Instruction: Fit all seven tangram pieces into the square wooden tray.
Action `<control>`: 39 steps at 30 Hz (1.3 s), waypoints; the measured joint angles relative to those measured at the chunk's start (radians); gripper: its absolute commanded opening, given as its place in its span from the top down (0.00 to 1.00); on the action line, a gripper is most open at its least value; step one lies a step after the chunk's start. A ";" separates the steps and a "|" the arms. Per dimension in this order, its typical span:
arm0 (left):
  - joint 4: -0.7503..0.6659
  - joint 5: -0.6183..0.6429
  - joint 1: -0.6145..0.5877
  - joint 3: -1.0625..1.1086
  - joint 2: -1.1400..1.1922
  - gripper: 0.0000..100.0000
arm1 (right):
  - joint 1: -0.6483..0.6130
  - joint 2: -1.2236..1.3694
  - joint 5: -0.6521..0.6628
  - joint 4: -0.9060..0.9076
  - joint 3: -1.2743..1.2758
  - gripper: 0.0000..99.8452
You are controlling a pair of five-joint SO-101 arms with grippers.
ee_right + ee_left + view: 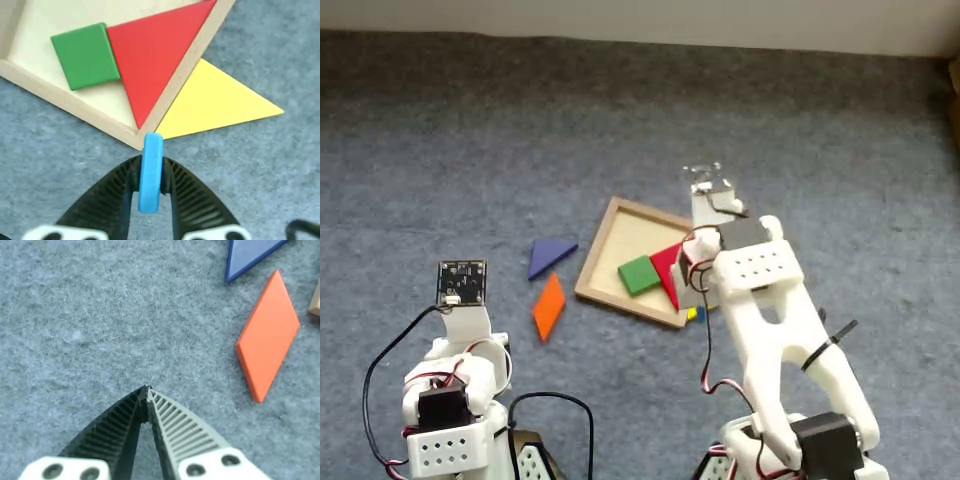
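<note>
Wooden and square, the tray [620, 228] lies on grey carpet [470, 130] with a green square [86, 55] and a red triangle [150, 60] edge to edge in one corner. A yellow triangle [210, 100] lies on the carpet against the outside of the rim there. The right gripper [150, 162] is clenched on a light blue piece [151, 150] held on edge just off that corner. The left gripper [146, 390] is pinched together on nothing over bare carpet, near an orange parallelogram [268, 335] and a dark blue triangle [250, 252] that lie beside the tray's left side.
</note>
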 measured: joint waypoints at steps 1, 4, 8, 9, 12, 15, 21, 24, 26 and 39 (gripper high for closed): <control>0.000 0.000 0.000 0.000 0.000 0.99 | -0.017 0.000 -0.017 -0.006 0.000 1.00; 0.000 0.000 0.000 0.000 0.000 0.99 | -0.051 0.041 -0.044 -0.060 0.000 1.00; 0.000 0.000 0.000 0.000 0.000 0.99 | -0.058 0.166 -0.054 -0.120 -0.017 1.00; 0.000 0.000 0.000 0.000 0.000 0.99 | -0.060 0.195 -0.054 -0.126 -0.032 1.00; 0.000 0.000 0.000 0.000 0.000 0.99 | -0.060 0.276 -0.054 -0.135 -0.083 1.00; 0.000 0.000 0.000 0.000 0.000 0.99 | -0.061 0.327 -0.054 -0.135 -0.129 1.00; 0.000 0.000 0.000 0.000 0.000 0.99 | -0.101 0.339 -0.021 -0.107 -0.195 1.00; 0.000 0.000 0.000 0.000 0.000 0.99 | -0.126 0.339 -0.015 -0.107 -0.201 1.00; 0.000 0.000 0.000 0.000 0.000 0.99 | -0.124 0.339 -0.028 -0.107 -0.201 1.00; 0.000 0.000 0.000 0.000 0.000 0.99 | -0.126 0.339 0.104 -0.129 -0.201 0.99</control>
